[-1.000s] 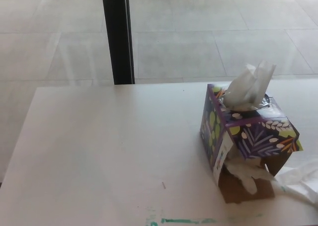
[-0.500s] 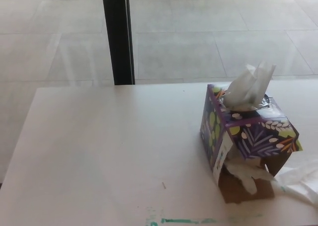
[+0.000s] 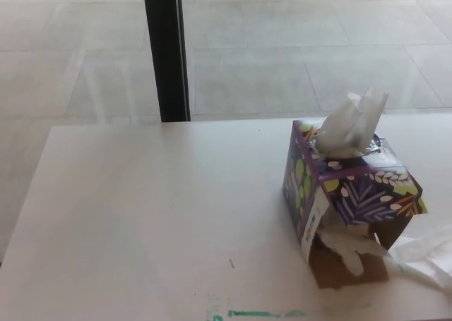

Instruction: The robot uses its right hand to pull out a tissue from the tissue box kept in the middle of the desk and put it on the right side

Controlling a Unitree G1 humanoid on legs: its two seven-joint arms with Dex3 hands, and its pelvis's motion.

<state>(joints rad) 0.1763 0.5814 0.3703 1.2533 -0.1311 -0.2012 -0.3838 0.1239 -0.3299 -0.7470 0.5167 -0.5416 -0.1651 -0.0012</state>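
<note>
A purple leaf-patterned tissue box (image 3: 349, 190) stands on the white desk (image 3: 162, 215), right of the middle. A white tissue (image 3: 351, 125) sticks up out of its top slot. The box's near side is torn open, and more tissue (image 3: 347, 245) spills out low at the front. Another loose white tissue (image 3: 426, 259) lies on the desk at the right edge, beside the box. Neither hand shows in the head view.
A black vertical post (image 3: 166, 49) stands behind the desk's far edge, with tiled floor (image 3: 296, 60) beyond it. Green marks (image 3: 265, 312) run along the desk's near edge.
The whole picture has shifted a few pixels, so the camera moved slightly. The box and tissues lie as before.
</note>
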